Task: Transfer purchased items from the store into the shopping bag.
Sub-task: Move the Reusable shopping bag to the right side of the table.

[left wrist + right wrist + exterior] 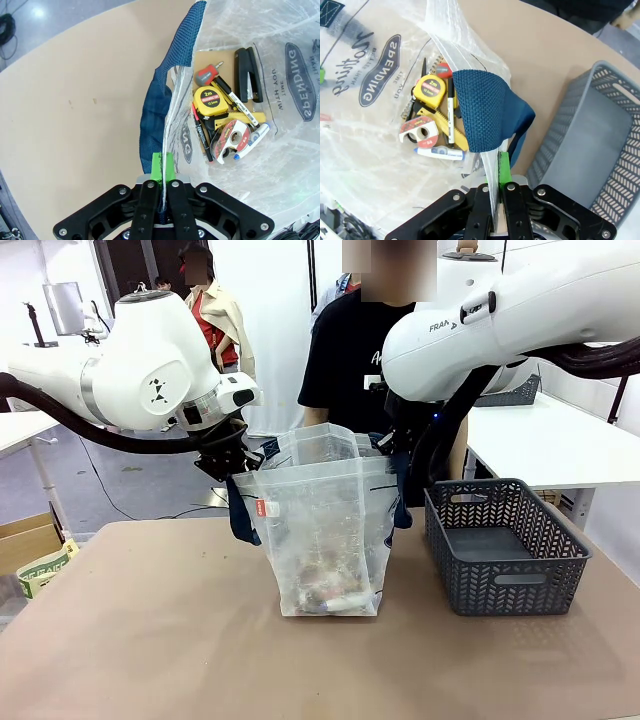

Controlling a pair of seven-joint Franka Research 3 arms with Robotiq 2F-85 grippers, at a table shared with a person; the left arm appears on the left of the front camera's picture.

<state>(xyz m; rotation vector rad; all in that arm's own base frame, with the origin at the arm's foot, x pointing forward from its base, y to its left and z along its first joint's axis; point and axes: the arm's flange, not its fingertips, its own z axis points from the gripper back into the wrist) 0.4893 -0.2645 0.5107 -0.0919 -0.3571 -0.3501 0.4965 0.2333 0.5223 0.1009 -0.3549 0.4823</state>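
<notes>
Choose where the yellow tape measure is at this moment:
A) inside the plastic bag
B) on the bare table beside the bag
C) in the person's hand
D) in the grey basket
A: the left wrist view looks down into the plastic bag, and the yellow tape measure lies at its bottom, next to a tape dispenser.

You see a white rectangular table [545, 440] at frame right, white wall panels [278, 310] upper centre, grey glossy floor [125, 490] middle left.
</notes>
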